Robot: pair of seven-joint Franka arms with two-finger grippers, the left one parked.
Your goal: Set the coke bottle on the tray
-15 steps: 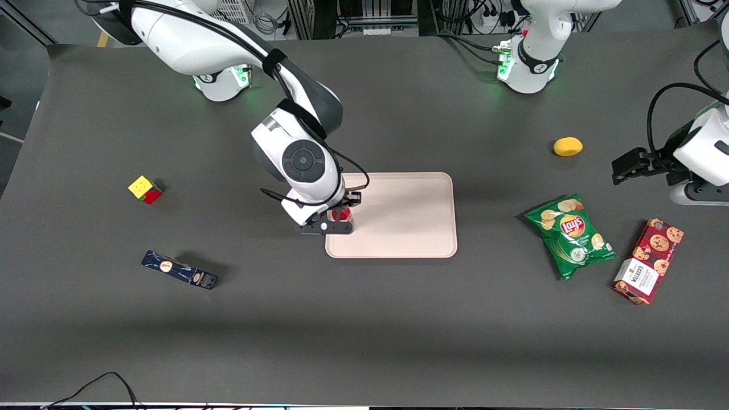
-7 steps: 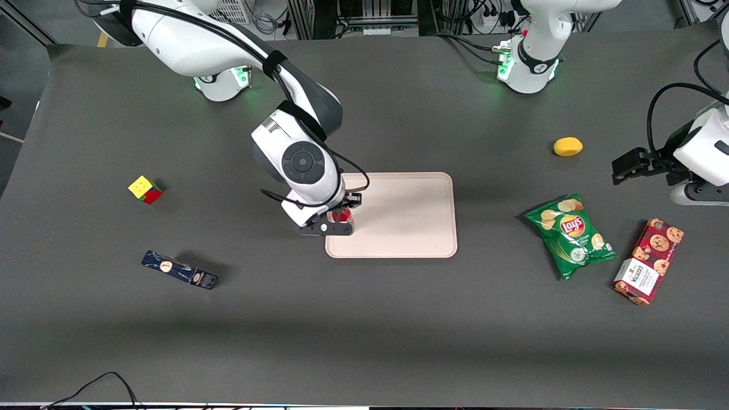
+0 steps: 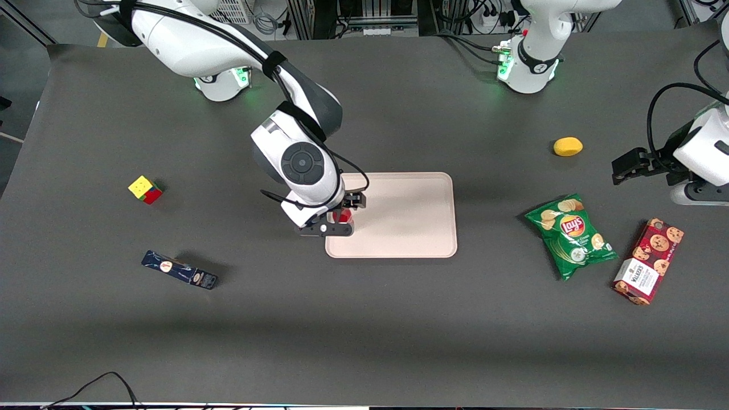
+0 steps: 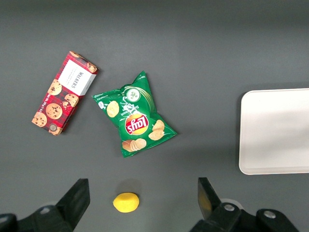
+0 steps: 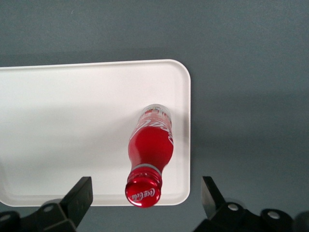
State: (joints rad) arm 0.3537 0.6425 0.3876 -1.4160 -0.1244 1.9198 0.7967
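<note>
The coke bottle [image 3: 342,215] [image 5: 150,145], small and red with a red cap and white script, stands upright on the pale pink tray [image 3: 410,216] [image 5: 72,121], close to the tray's rim at the working arm's end. My right gripper [image 3: 345,214] [image 5: 146,203] hangs directly above the bottle and is open. Its two black fingers [image 5: 81,195] stand wide on either side of the cap without touching it. In the front view the wrist hides most of the bottle.
A colour cube [image 3: 145,189] and a dark blue oblong box [image 3: 179,270] lie toward the working arm's end. A yellow lemon [image 3: 568,146], a green chips bag [image 3: 571,234] and a red cookie box [image 3: 648,261] lie toward the parked arm's end.
The gripper's fingers have spread wide apart around the bottle. The bottle stays upright in the same spot on the tray, and the arm has barely shifted.
</note>
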